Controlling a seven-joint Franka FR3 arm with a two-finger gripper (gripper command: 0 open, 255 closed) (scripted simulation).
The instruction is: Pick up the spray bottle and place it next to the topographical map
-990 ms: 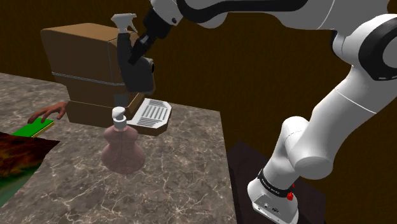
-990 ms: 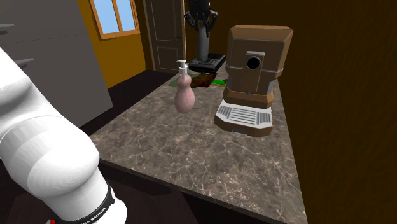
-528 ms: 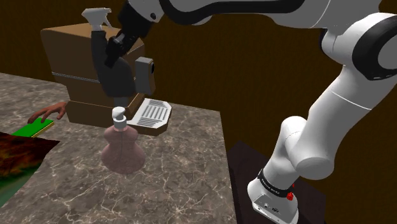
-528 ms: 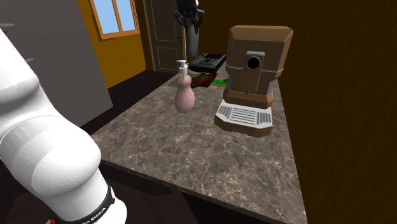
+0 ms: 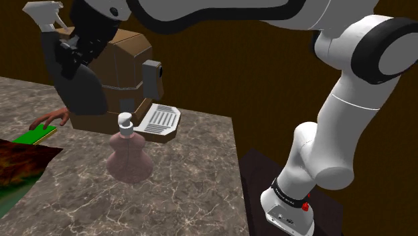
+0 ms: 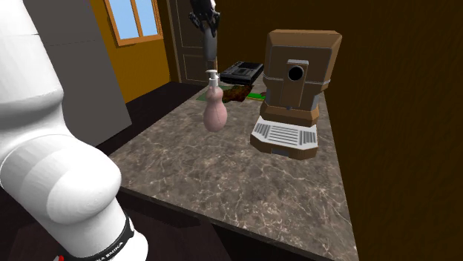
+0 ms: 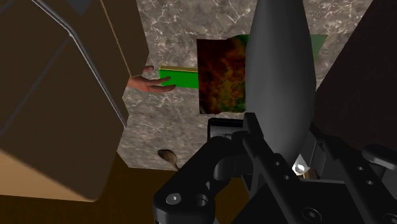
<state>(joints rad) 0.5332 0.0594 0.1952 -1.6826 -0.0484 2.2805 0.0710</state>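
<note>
My gripper (image 5: 72, 48) is shut on a dark grey spray bottle (image 5: 77, 90) with a white trigger head, carried high in the air in front of the brown coffee machine (image 5: 124, 64). In the second exterior view the gripper (image 6: 205, 18) holds the bottle (image 6: 211, 50) above the pink soap dispenser (image 6: 214, 111). Looking along the gripper (image 7: 283, 143), the bottle's grey body (image 7: 280, 76) runs out between the fingers. Below and beside it on the marble counter lies the topographical map (image 7: 221, 73), a red, brown and green sheet (image 5: 17, 167).
A pink soap dispenser (image 5: 127, 154) stands mid-counter. The coffee machine (image 6: 297, 81) has a grey drip tray (image 5: 159, 121) in front. A green card with a hand-shaped object (image 5: 48, 124) lies near the map. The counter's edge (image 5: 234, 174) borders the dark stand.
The gripper has carried the spray bottle steadily toward the shoulder view's left, from in front of the coffee machine's right side to its left side, staying high above the counter.
</note>
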